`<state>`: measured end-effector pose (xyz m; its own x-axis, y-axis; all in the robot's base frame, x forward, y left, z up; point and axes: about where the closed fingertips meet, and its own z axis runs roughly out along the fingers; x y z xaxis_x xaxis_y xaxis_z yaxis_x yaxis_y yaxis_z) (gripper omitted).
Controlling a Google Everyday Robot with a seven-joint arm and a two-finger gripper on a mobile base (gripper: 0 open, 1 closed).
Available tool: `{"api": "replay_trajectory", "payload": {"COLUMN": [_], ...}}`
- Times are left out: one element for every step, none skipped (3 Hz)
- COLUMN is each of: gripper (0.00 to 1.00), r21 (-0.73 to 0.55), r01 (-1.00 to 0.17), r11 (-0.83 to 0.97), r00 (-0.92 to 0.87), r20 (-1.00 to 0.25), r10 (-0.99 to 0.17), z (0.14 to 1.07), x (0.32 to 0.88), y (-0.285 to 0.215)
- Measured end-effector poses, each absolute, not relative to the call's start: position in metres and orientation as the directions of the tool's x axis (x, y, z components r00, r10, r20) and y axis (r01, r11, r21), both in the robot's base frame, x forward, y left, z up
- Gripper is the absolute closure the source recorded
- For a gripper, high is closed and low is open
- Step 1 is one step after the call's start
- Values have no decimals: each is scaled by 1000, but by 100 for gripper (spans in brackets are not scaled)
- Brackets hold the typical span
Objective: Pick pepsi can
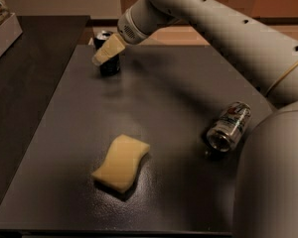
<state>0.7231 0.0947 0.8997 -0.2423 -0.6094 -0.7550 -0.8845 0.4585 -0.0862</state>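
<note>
Beyond the sponge, pepsi can (111, 68): upright, far side of the table (179, 83) from the sponge (121, 161), a little to the sponge's left. Dark body, silver top rim.
Gripper (105, 51): beyond the sponge too, right at the pepsi can, its pale tip crossing the upper half of the can's near side. Touching or just in front, cannot tell.
Gripper state: spread or pressed together, cannot tell; too little of it shows.
Arm (213, 24): reaches in from beyond and right of the sponge, angled down toward the can.
Step in hand (judgement): closing in for the grasp; can not yet lifted.
Doing it well (judgement): centre the gripper on the can's mid-body, not the rim. Come in level so the can is not nudged over, since it stands close to the table's far edge. Close squarely across the round side, then lift straight up.
Silver can (229, 125): on its side, right of the sponge, closed bottom end toward the camera. Not the target.
Writing, pepsi can: none readable; no logo made out.
Writing, silver can: green and red patches on the label; words not legible.
Printed box (0, 19): far left beyond the sponge, off the table; print unreadable.
</note>
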Motion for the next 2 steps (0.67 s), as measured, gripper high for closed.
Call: {"api": "replay_trajectory", "payload": {"gripper": [17, 40], "r21": [-60, -45], "r01": [-895, -905], "r11": [442, 424], "r00": [-248, -244], "r20": [-757, -761], "r10": [-605, -601], "z": [894, 893], "x": [727, 729], "y": [101, 105]}}
